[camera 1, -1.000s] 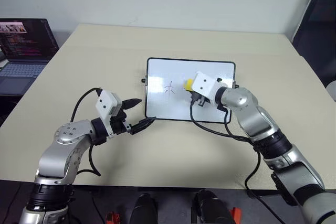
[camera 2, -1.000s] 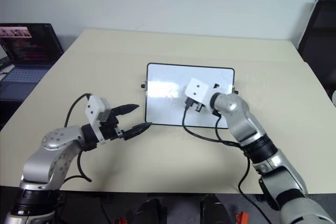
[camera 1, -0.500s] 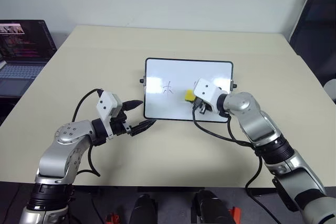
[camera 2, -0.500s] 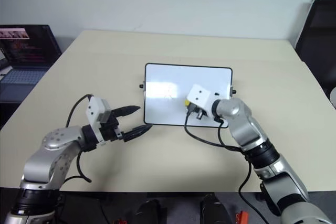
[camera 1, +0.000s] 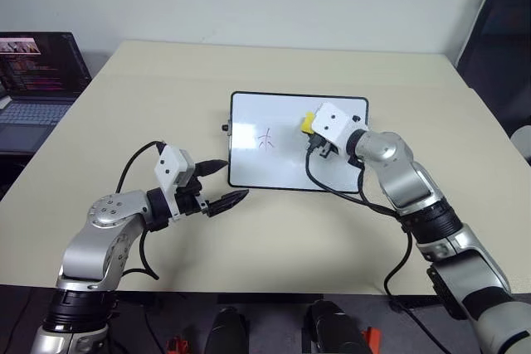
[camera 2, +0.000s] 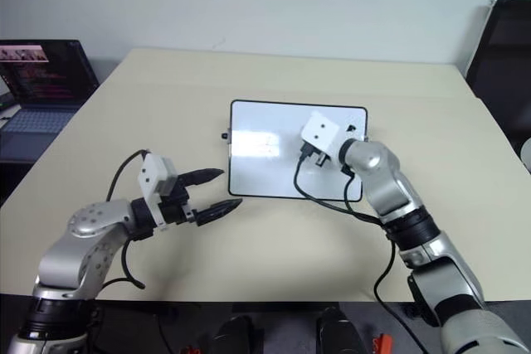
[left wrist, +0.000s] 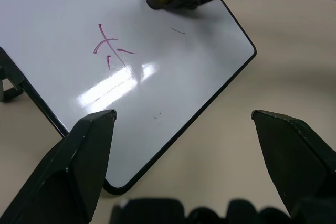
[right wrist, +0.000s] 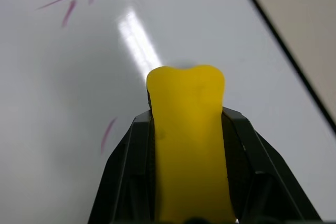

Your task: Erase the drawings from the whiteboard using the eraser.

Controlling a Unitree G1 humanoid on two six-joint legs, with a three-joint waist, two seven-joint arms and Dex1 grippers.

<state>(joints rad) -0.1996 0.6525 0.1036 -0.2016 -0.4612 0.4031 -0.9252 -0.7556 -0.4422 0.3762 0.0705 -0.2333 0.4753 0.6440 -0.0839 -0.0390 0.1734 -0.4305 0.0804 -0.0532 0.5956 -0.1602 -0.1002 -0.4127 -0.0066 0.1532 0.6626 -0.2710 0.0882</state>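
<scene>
At the far left a laptop (camera 1: 37,68) sits off the tabletop (camera 1: 124,113) and plays no part here. The left claw (camera 1: 222,184) hovers with its two black fingers spread wide and empty, just off the near left corner of the whiteboard (camera 1: 265,167), which lies flat at mid-tabletop. On the board's left half one star-like drawing (camera 1: 267,140) is untouched. Further right, the right claw (camera 1: 315,138) is clamped on the yellow eraser (camera 1: 308,123), which sits over the board's upper middle. The wiping step looks to be underway with the right side largely clean; the next move calls for sweeping the eraser leftward across the remaining drawing, pressed flat, while the board is kept from sliding. The head views cannot show contact, but the left wrist view shows the eraser's dark underside (left wrist: 178,1) close against the glossy surface, plus a faint leftover stroke (left wrist: 179,31) beside it. The right wrist view shows that same short stroke (right wrist: 107,134) near the claw's fingers (right wrist: 126,177).
</scene>
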